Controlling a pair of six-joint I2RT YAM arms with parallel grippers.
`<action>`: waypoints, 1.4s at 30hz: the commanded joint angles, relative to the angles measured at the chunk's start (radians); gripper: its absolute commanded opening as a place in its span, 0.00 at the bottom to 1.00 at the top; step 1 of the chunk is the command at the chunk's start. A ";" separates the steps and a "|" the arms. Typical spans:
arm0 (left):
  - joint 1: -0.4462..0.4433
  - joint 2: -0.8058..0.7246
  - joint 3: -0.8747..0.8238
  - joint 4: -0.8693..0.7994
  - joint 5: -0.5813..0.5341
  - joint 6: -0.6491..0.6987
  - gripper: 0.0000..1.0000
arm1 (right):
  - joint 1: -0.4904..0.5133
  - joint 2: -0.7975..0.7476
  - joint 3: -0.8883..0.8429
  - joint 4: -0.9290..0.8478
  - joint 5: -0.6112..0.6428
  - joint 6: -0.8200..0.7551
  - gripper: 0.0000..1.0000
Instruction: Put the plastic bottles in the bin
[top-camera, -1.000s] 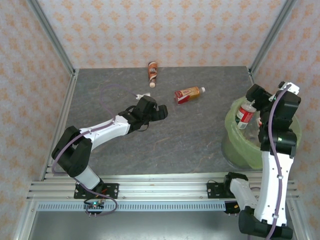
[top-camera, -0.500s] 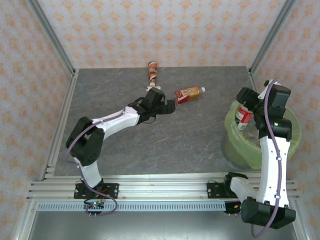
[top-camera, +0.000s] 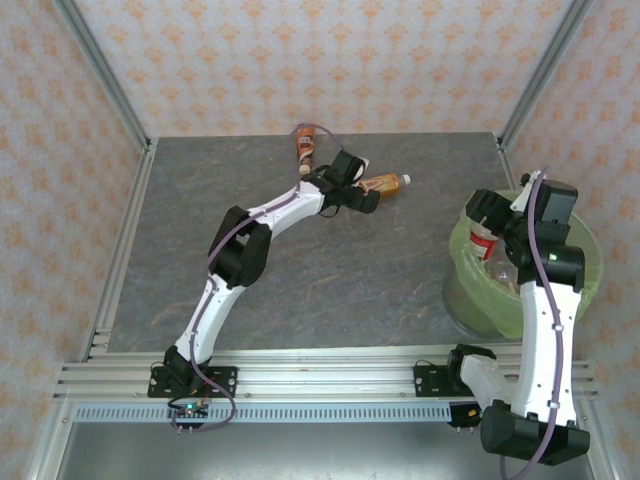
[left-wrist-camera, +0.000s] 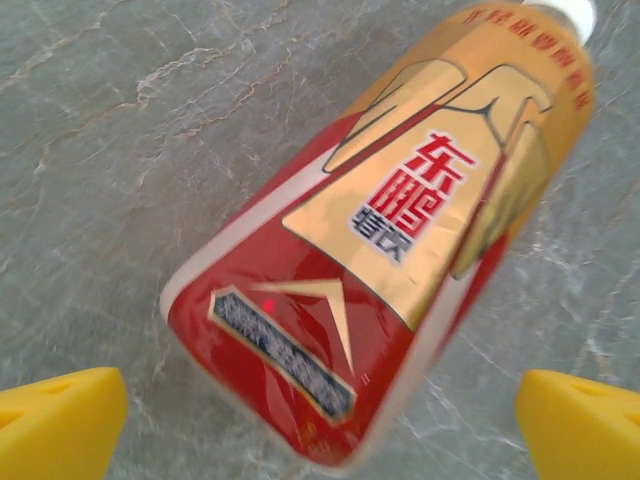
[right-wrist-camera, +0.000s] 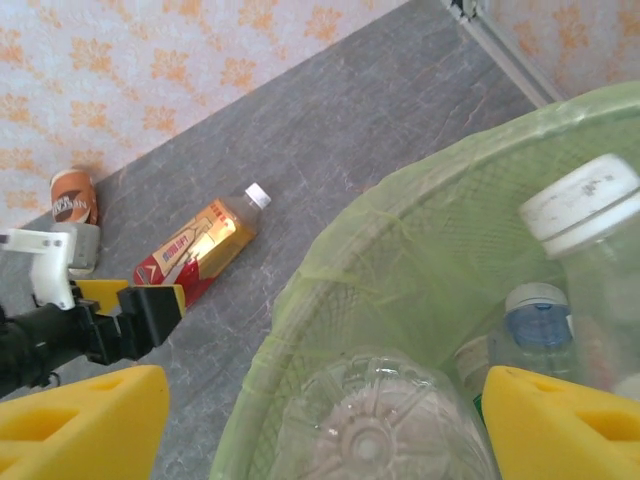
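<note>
Two arms at work over one big grey table. Next biggest, off on the right: the round bin with its light-green bag, already holding a bottle with a white cap and another with a blue cap. Over the bin, on the side nearest the middle of the table, the right gripper, jaws apart, with a clear bottle below them in the bag. Not gripped. Far across the table, near the back, the left gripper, jaws spread wide, one yellow finger on each side of the fat end of the red and gold bottle. Lying flat on the table, that one, little white lid pointing away, and not squeezed yet by the look of it. Just beyond, by the back wall, a small brown bottle, also lying down. Probably time to grab the red and gold one. To do it well: slide forward a bit more, to get the fingers past the rounded end and onto the straight part. Stay low, close to the table. Squeeze slowly; likely to roll or pop out if pinched at the very tip. Lift only once snug. Then across to the bin, well above the rim, and let go.
</note>
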 joint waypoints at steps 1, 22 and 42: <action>0.019 0.084 0.169 -0.188 0.028 0.123 1.00 | 0.003 -0.040 0.058 0.005 0.031 0.044 0.84; 0.028 0.227 0.373 -0.206 0.290 0.222 0.83 | 0.004 -0.088 0.055 0.103 -0.137 0.148 0.88; 0.019 -0.301 -0.383 0.198 0.246 0.063 0.53 | 0.017 -0.100 -0.012 0.245 -0.407 0.304 0.99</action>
